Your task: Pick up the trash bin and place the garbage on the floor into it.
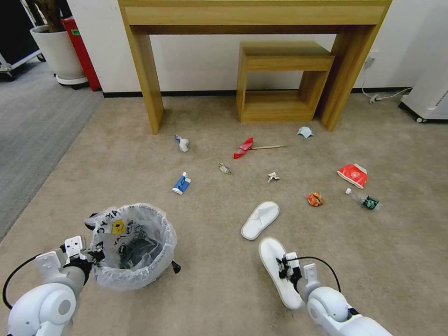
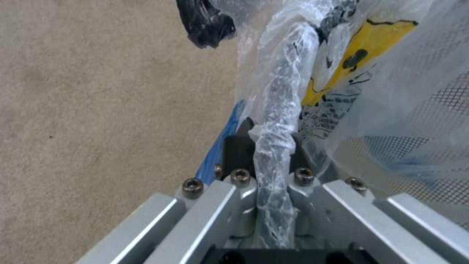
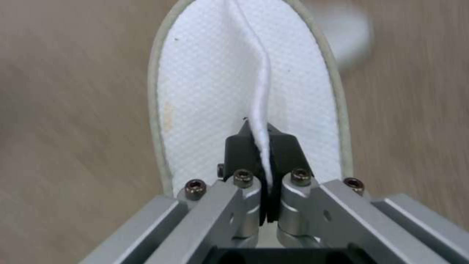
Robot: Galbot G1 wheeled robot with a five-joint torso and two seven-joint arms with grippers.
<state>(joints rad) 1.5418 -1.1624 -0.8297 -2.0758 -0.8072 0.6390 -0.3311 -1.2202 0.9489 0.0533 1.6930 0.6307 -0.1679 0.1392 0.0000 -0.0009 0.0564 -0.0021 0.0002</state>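
The small round black trash bin in its crinkly white bag sits low over the beige carpet floor, its rim pinched by the left claw. The right claw squeezes the white slipper's strap. Swing it slowly over the bin, then drop.

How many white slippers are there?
2. One slipper lies on the carpet ahead; the other slipper is nearer the robot, pinched by its upper edge in the right gripper.

left claw: clamped, low left | right claw: clamped, low right
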